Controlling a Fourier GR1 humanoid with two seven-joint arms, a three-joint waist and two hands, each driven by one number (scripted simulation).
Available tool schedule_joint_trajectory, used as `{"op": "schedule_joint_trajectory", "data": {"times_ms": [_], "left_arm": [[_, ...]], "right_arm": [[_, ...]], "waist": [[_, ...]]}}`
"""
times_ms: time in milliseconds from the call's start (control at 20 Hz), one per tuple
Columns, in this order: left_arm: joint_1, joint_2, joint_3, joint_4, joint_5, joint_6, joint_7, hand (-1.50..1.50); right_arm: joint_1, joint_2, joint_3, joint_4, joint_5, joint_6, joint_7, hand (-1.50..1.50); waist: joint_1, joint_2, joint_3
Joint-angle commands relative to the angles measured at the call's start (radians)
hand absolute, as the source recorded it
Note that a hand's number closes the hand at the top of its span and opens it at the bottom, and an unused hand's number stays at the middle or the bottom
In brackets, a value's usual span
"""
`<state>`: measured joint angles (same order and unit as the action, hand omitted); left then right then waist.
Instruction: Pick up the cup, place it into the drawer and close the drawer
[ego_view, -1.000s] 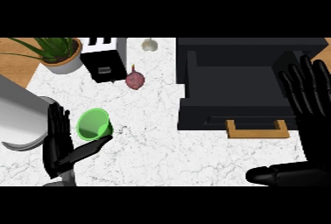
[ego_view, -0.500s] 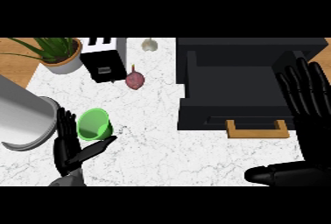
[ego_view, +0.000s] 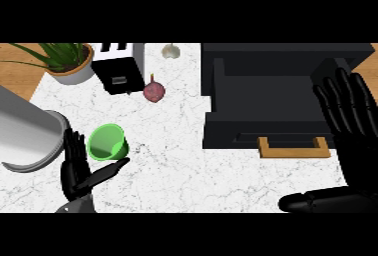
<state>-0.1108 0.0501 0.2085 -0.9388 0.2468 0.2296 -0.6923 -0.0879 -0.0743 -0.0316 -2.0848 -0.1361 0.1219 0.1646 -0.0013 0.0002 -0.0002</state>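
Observation:
A green cup (ego_view: 108, 142) stands on the white marble counter at the left, its open mouth facing up. My left hand (ego_view: 80, 170) is right beside it at the lower left, fingers straight up along its left side and thumb stretched out under it, not curled round it. The black drawer (ego_view: 269, 107) is pulled open at the right, with a tan handle (ego_view: 292, 148) at its front. My right hand (ego_view: 347, 107) stays open near the right edge, fingers up, over the drawer's right side.
A grey forearm (ego_view: 26, 132) comes in from the bottom edge at the lower left. At the back stand a potted plant (ego_view: 65, 62) and a black toaster (ego_view: 117, 70). A purple-red onion-like bulb (ego_view: 153, 91) and a pale garlic bulb (ego_view: 170, 51) lie on the counter (ego_view: 177, 175).
My left hand has slid right and down, closing in beside the green cup. The cup, the drawer and my right hand have stayed put.

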Motion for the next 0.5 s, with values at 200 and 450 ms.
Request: {"op": "schedule_joint_trajectory", "data": {"times_ms": [200,450], "left_arm": [[-0.083,0.047,0.026,0.161,0.021,-0.063,-0.069,-1.5],[-0.112,0.008,0.016,0.177,0.037,-0.048,-0.092,-1.5]], "right_arm": [[-0.005,-0.012,-0.032,-0.003,-0.02,0.009,-0.002,-1.5],[-0.02,-0.016,-0.032,-0.029,-0.016,-0.004,0.034,-1.5]], "waist": [[-0.001,0.0,0.0],[0.0,0.0,0.0]]}}
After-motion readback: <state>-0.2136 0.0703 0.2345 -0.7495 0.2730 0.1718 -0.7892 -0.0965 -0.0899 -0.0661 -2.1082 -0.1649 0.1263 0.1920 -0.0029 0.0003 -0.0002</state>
